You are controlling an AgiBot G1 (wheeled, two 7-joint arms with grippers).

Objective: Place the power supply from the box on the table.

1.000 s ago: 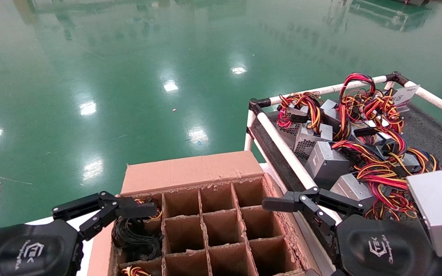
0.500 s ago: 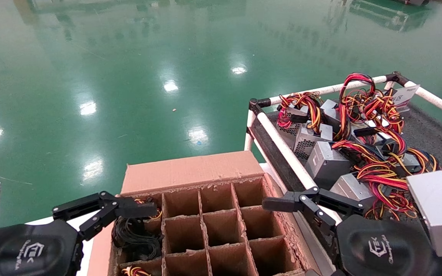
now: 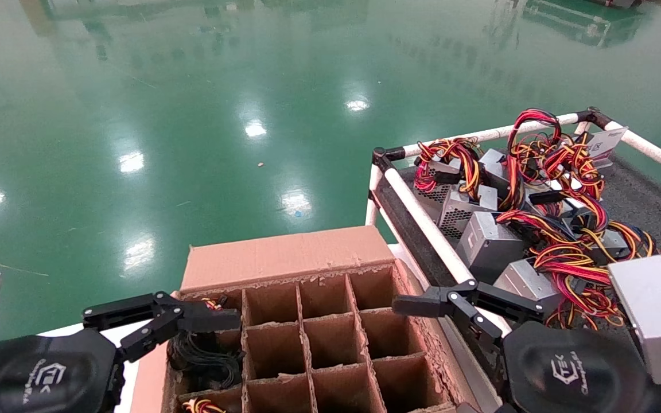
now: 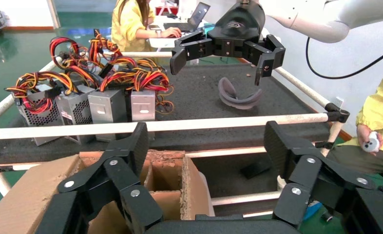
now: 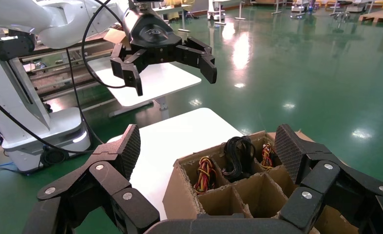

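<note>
Power supplies (image 3: pixel 488 244) lie heaped on the tabletop (image 3: pixel 657 215) — beside the box (image 3: pixel 307 338). Left pincer (image 3: pixel 161 318) hovers spread wide over the box's left cells; right pincer (image 3: pixel 468 307), also spread, over its right edge.

The box (image 3: pixel 284 258) runs off the head view's lower edge, its near cells cut from sight.

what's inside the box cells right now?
Most cells of the box look bare. Its left column holds a coil of black cables, with red-yellow wires in the cell nearer the robot and more in the far corner cell. No metal cases are visible beneath them.
</note>
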